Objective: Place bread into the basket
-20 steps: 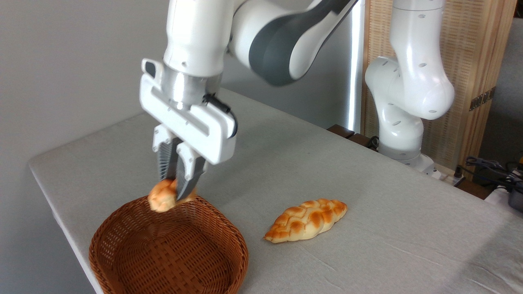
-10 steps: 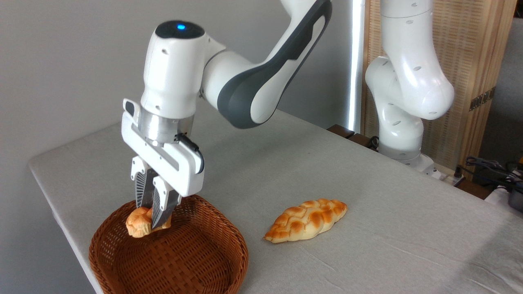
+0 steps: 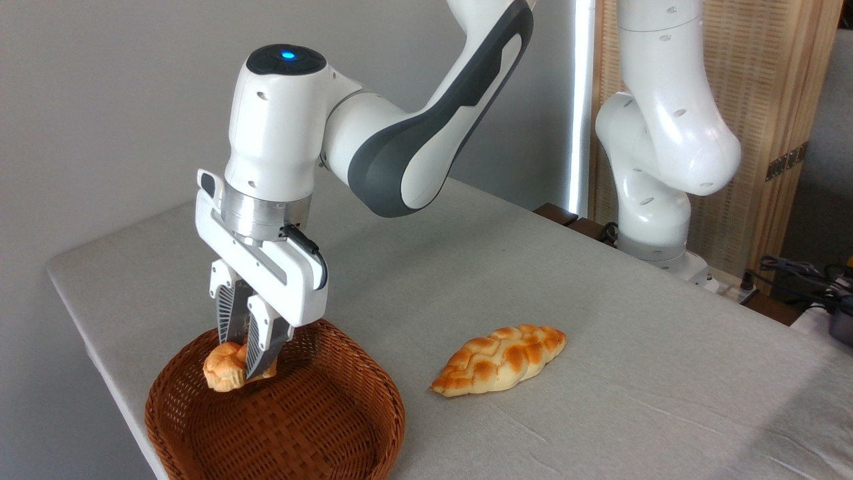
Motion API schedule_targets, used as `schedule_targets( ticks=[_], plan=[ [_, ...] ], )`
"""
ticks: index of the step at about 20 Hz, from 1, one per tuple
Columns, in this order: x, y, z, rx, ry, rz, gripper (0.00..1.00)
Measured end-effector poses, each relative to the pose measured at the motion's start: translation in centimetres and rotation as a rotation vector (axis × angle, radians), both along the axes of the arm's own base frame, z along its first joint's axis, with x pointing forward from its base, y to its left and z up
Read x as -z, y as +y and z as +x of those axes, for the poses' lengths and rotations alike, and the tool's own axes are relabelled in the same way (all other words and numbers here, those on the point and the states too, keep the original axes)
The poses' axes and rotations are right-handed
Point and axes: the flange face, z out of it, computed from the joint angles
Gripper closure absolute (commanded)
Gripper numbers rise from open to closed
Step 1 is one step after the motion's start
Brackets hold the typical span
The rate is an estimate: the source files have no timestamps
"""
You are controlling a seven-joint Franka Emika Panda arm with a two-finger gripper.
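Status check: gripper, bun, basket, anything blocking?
Gripper opening around bun, above basket interior, back-left side. Bun being released. Braided loaf on table to the right, clear of the drop. Nothing in the way.

Plain grey wall (image 3: pixel 100 100) behind grey-clothed table (image 3: pixel 600 347); woven wooden screen (image 3: pixel 786 100) at right, cables (image 3: pixel 793 273) below

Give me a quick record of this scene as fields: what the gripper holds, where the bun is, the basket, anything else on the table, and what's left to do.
gripper: opening around the bun
bun: over the basket's back left part, being released
basket: at the table's front left corner, nothing lying in it
braided loaf: on the table, right of the basket, apart from it
step left: finish opening the gripper
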Motion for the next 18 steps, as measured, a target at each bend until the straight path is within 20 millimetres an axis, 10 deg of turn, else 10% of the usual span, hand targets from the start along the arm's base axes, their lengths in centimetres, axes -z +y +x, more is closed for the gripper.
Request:
schedule_targets(
  ticks=[11,18],
  plan=[
    [-1.5,0.3,0.0,-0.004,-0.024,-0.006,0.0],
    [-9.9,5.6,-3.8,-0.02,0.018,-0.02,0.0]
  ],
)
